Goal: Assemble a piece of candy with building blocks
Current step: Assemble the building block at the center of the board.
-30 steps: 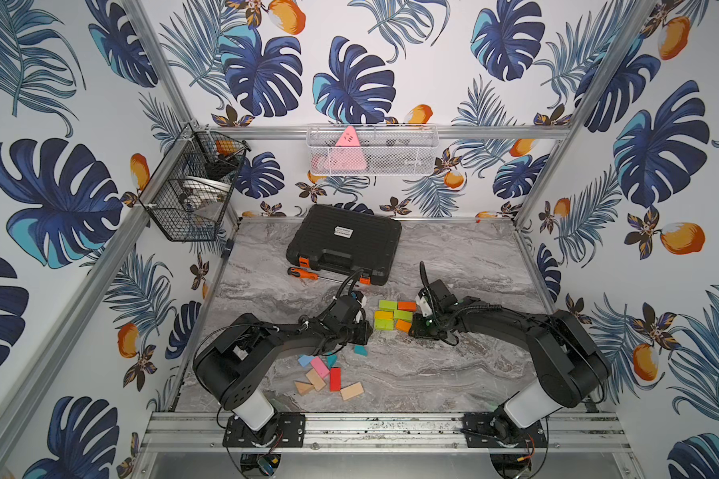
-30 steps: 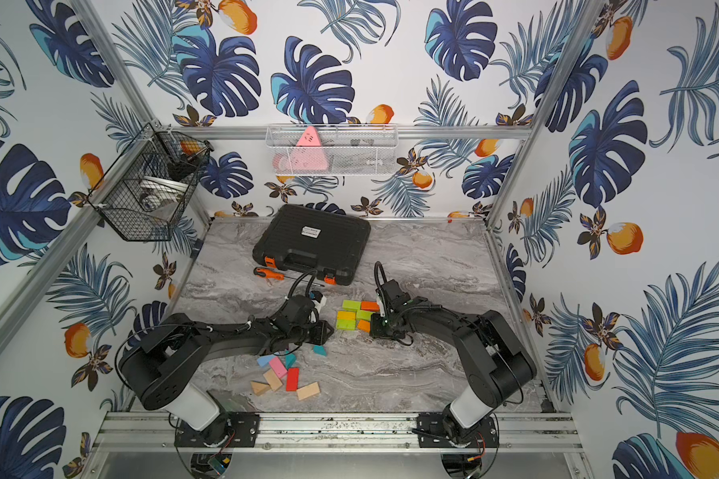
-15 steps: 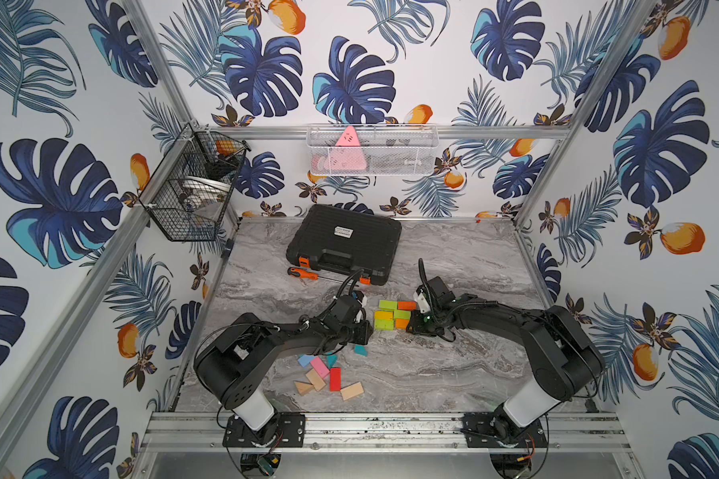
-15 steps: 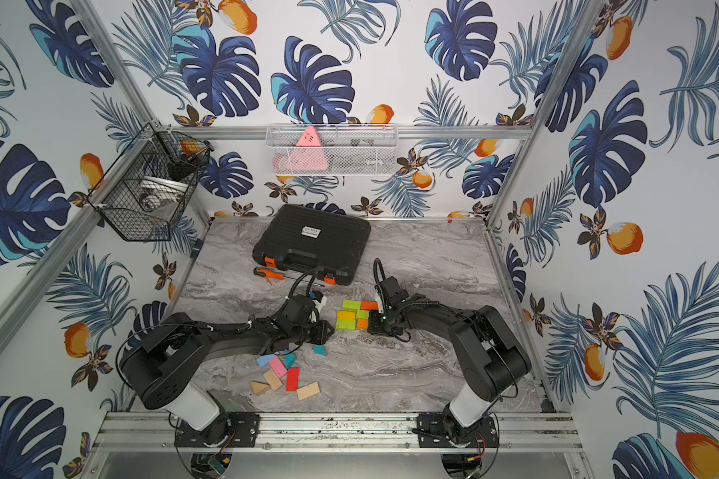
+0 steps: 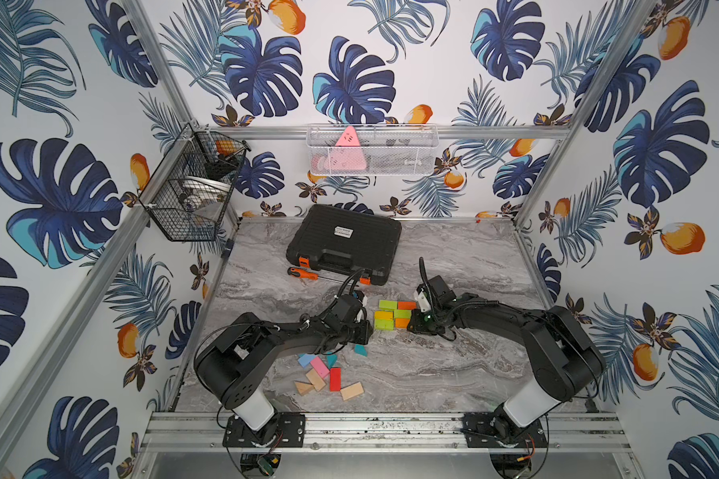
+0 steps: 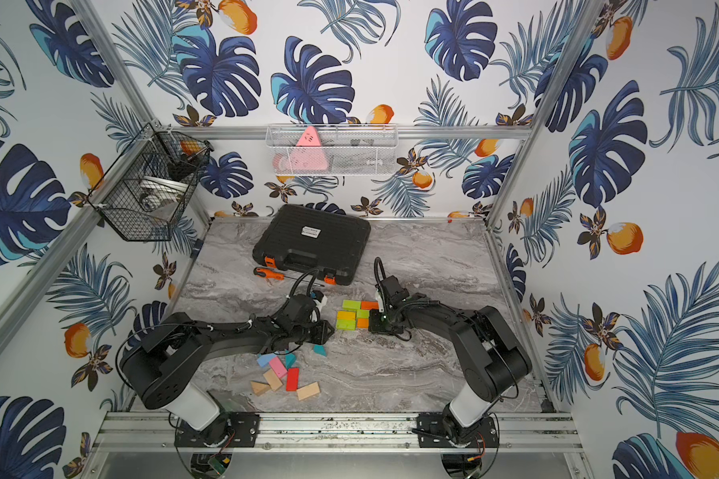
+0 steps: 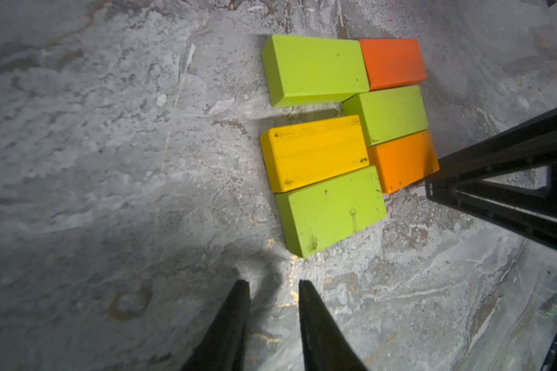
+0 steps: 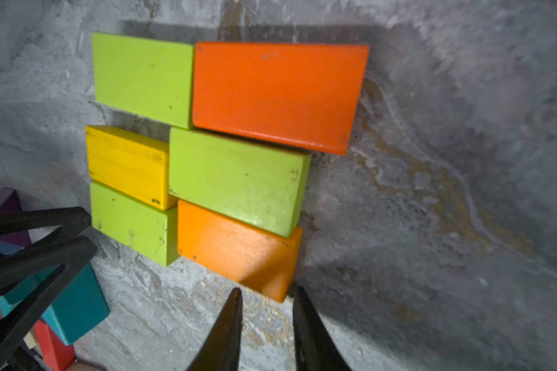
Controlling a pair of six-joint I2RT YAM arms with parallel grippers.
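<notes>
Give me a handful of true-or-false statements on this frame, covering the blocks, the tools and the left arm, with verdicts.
1. The block cluster between the two arms holds six blocks. True.
2. The yellow block sits between two green blocks in its column. True.
3. The left gripper holds a teal block. False: its jaws stand apart with nothing between them.
4. The screwdriver lies inside the open case. False: it lies on the table beside the closed black case.
5. The pink block is part of the cluster. False: it lies among the loose blocks nearer the arm bases.
</notes>
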